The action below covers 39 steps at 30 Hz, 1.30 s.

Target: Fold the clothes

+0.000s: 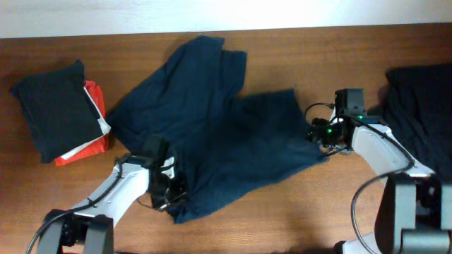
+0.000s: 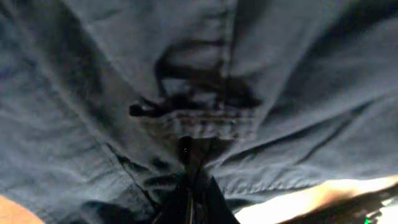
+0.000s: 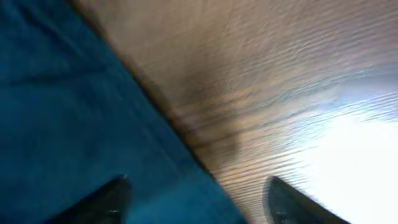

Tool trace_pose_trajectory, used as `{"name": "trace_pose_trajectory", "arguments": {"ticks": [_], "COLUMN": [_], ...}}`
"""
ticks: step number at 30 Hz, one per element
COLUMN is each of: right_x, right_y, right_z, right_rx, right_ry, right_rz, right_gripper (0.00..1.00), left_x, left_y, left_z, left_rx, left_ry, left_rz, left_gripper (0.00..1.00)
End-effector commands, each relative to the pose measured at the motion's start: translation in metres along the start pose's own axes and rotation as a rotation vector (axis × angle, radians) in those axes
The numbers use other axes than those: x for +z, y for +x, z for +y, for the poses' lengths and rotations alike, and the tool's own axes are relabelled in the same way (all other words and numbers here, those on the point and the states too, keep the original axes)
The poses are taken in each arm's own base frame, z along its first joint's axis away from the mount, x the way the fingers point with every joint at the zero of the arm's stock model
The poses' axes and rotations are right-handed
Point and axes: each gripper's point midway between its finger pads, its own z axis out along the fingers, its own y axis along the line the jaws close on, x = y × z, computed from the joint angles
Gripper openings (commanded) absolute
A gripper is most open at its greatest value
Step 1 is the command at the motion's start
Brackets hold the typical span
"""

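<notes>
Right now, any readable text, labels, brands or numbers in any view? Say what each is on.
None readable in any view.
The navy shorts show no tag or print.
The folded dark stack at the left has a red and white piece showing at its edge, with no lettering visible.
The right wrist view is blurred.

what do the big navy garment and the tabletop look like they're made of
The navy shorts: woven cloth, probably cotton or a blend, matte; soft creases and stitched seams show, no sheen. The table: wood or wood-look laminate, smooth, slightly glossy; brown grain lines and a bright glare patch in the right wrist view.
</notes>
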Motion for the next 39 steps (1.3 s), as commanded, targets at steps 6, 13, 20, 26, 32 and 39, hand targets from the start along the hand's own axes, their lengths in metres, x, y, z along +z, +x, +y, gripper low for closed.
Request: {"name": "trace_pose_trajectory", "arguments": {"ticks": [6,13,20,26,32,39], "right_x": [0.011,-0.026,-0.070,-0.015,0.077,0.091], "right_y": [0.096,0.058,-0.067,-0.088,-0.097,-0.084], "right_z": [-0.019,-0.006,0.108,0.185,0.211,0.236], "right_rx": [0.069,-0.013,-0.304,-0.355,-0.154,-0.171], "right_ry": [0.057,0.025,-0.351,-0.402,-0.510,-0.532], "right_rz": [0.434,0.320,-0.137,-0.281,-0.295,-0.322], "right_gripper": [0.04,0.34,0.72,0.72,0.72,0.52], "left_x": [-0.037,-0.075,-0.075,-0.075,-0.075,-0.075], "left_y": [-0.011,-0.056,-0.055,-0.056,-0.058,-0.059], "left_z": [0.085,0.093,0.092,0.092,0.092,0.092], "left_rx": [-0.140,-0.244,-0.243,-0.243,-0.241,-0.240], "left_ry": [-0.287,-0.225,-0.221,-0.220,-0.218,-0.217], "left_rz": [-0.028,-0.174,-0.172,-0.175,-0.181,-0.185], "left_gripper": [0.00,0.01,0.00,0.01,0.00,0.00]}}
